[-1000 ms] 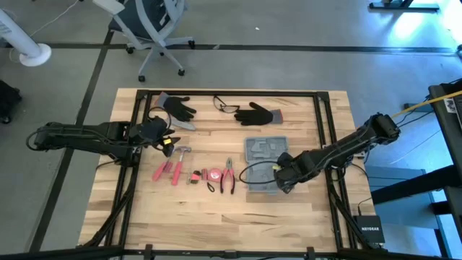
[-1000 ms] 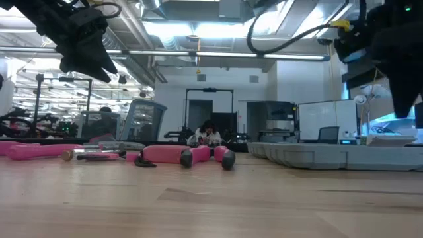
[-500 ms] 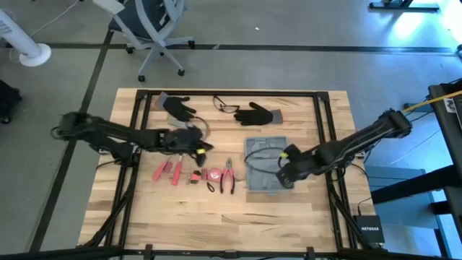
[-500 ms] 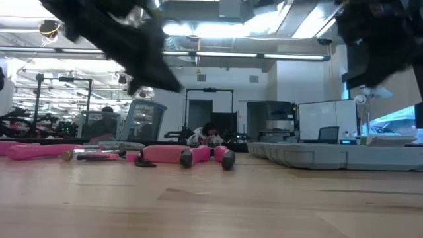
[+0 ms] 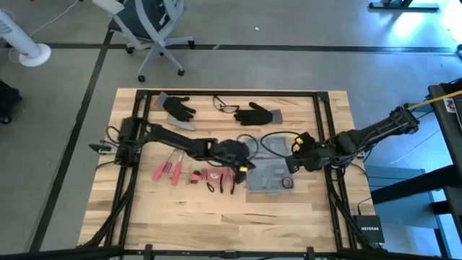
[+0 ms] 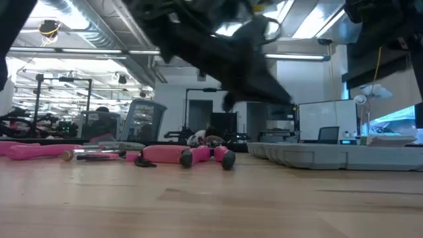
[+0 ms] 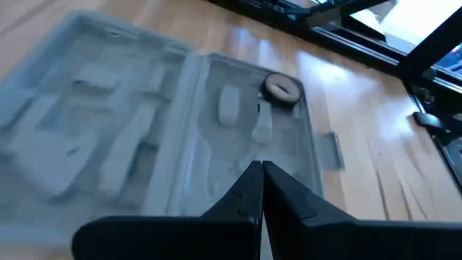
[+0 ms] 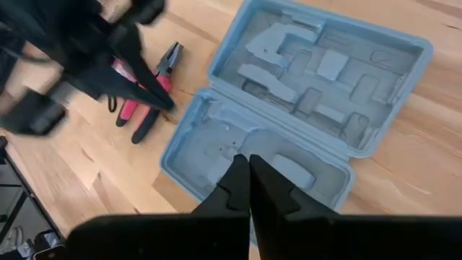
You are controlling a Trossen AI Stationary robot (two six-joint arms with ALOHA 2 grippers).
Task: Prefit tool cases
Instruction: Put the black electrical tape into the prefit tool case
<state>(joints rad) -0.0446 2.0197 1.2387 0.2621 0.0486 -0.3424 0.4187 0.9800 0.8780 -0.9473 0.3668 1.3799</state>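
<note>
The grey-blue tool case (image 5: pixel 268 173) lies open and flat on the table right of centre, its moulded slots facing up (image 8: pixel 310 94). A small dark round disc (image 7: pixel 281 87) sits in a slot of its near half (image 5: pixel 286 183). My left gripper (image 5: pixel 244 166) reaches in from the left and hangs shut above the case's left edge, with its fingers (image 7: pixel 249 189) pointing slantwise down over the slots. My right gripper (image 5: pixel 291 164) is shut above the case's right side (image 8: pixel 242 165). Both stand clear of the case.
Red-handled pliers (image 5: pixel 229 177), a red tape measure (image 5: pixel 214 175) and several red-handled tools (image 5: pixel 170 170) lie left of the case. Two black gloves (image 5: pixel 177 108), (image 5: pixel 256 114) and glasses (image 5: pixel 225 107) lie along the far edge. Bare wood lies along the near edge.
My left gripper has swept fast from the table's left side toward the right and a little down, ending over the case's left edge. My right gripper has risen off the case's near half and drawn back toward the right; the round disc now shows where it stood.
</note>
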